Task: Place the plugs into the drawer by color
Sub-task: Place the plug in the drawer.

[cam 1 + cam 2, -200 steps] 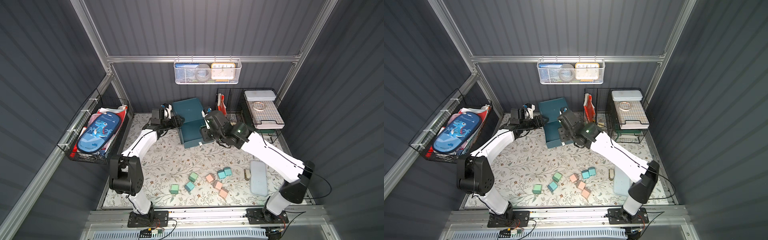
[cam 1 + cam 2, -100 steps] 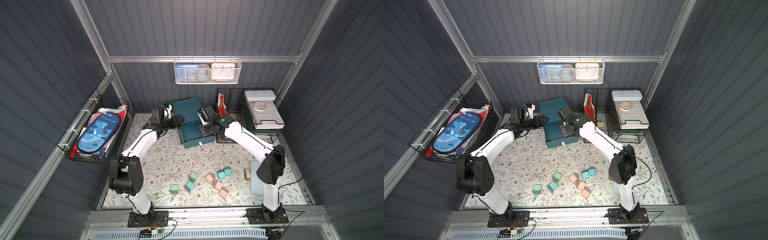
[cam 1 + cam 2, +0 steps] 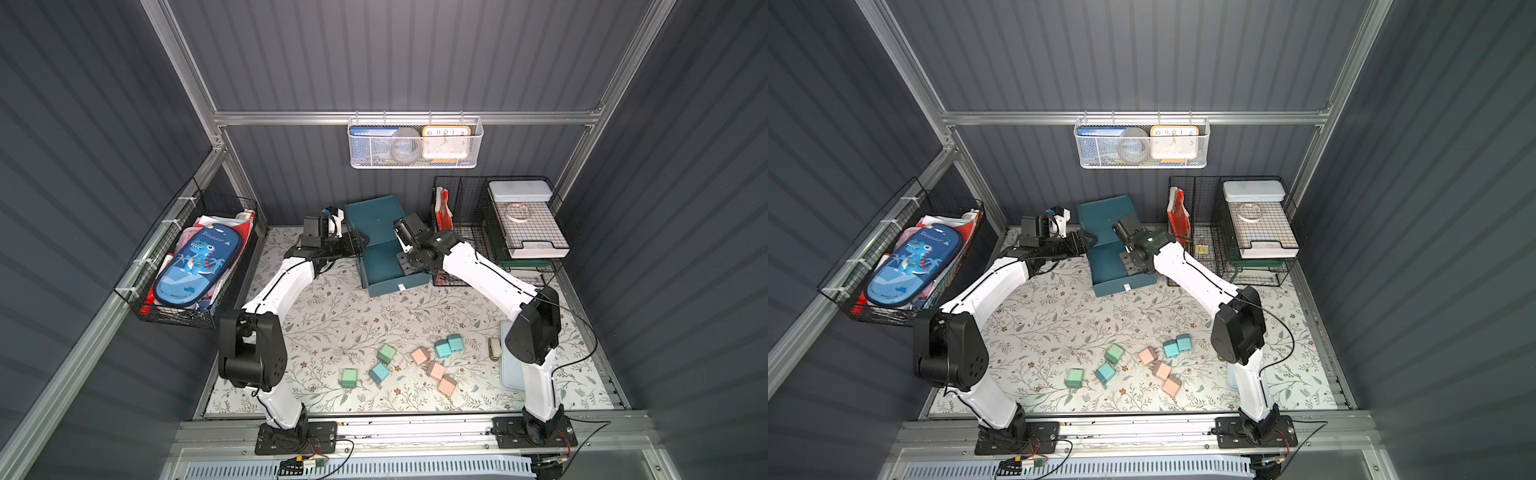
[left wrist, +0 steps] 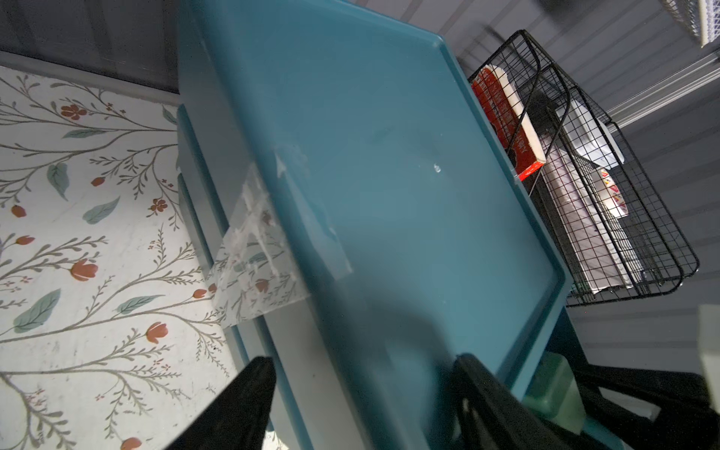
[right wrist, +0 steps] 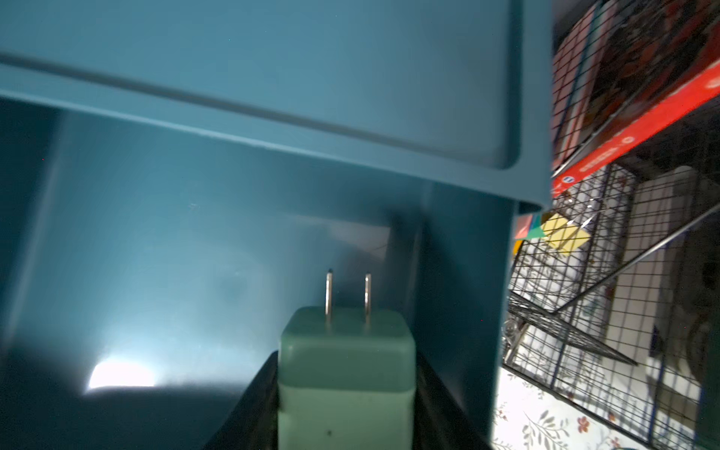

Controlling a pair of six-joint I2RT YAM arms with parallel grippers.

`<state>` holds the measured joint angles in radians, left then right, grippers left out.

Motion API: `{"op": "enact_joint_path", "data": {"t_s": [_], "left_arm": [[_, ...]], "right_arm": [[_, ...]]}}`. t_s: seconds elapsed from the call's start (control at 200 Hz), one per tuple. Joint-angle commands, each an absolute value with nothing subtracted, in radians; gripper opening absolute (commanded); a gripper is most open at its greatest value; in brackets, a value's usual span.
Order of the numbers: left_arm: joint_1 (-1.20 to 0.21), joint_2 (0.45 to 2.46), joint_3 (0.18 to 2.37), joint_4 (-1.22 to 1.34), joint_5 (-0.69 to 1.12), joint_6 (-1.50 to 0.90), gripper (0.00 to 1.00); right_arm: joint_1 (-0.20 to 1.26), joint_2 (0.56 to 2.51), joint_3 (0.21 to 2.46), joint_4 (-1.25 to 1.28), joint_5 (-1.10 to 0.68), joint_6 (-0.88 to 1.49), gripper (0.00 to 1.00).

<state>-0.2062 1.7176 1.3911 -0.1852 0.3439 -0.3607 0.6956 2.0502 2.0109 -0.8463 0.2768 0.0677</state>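
Two arms meet at the drawer cabinet (image 3: 372, 216), which stands at twelve o'clock on the flowered mat (image 3: 332, 316) with one drawer (image 3: 380, 270) pulled out toward six. From seven o'clock the left arm reaches to the cabinet's nine-o'clock side. There the left gripper (image 3: 360, 241) has its jaws apart astride the top edge. Whether they pinch it cannot be told, but the pose looks meant to steady the cabinet while the drawer is loaded. From five o'clock the right arm leans over the pulled-out drawer. The right gripper (image 5: 346, 389) is clamped on a mint green plug (image 5: 346, 343), prongs pointing ahead into the drawer's three-o'clock corner, seemingly low enough for a release to land it inside. Eight more lie loose around five to six o'clock, well apart from the cabinet: three pink plugs (image 3: 435, 370), three light blue plugs (image 3: 442, 349) and two green plugs (image 3: 386, 353). The sorting has likely just begun.
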Motion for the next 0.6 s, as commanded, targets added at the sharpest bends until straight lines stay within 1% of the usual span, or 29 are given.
{"op": "enact_joint_path", "data": {"t_s": [0.0,0.295,0.595], "left_arm": [[-0.209,1.734,1.403,-0.248,0.34,-0.33,0.76],[-0.207,1.735,1.401,-0.247,0.339,-0.333,0.77],[-0.207,1.736,1.401,-0.245,0.34,-0.331,0.77]], "right_arm": [[0.69,2.068,2.014,-0.871,0.333,0.039,0.45],[0.683,2.066,2.011,-0.871,0.337,0.023,0.51],[0.677,2.067,2.037,-0.87,0.332,0.005,0.61]]}}
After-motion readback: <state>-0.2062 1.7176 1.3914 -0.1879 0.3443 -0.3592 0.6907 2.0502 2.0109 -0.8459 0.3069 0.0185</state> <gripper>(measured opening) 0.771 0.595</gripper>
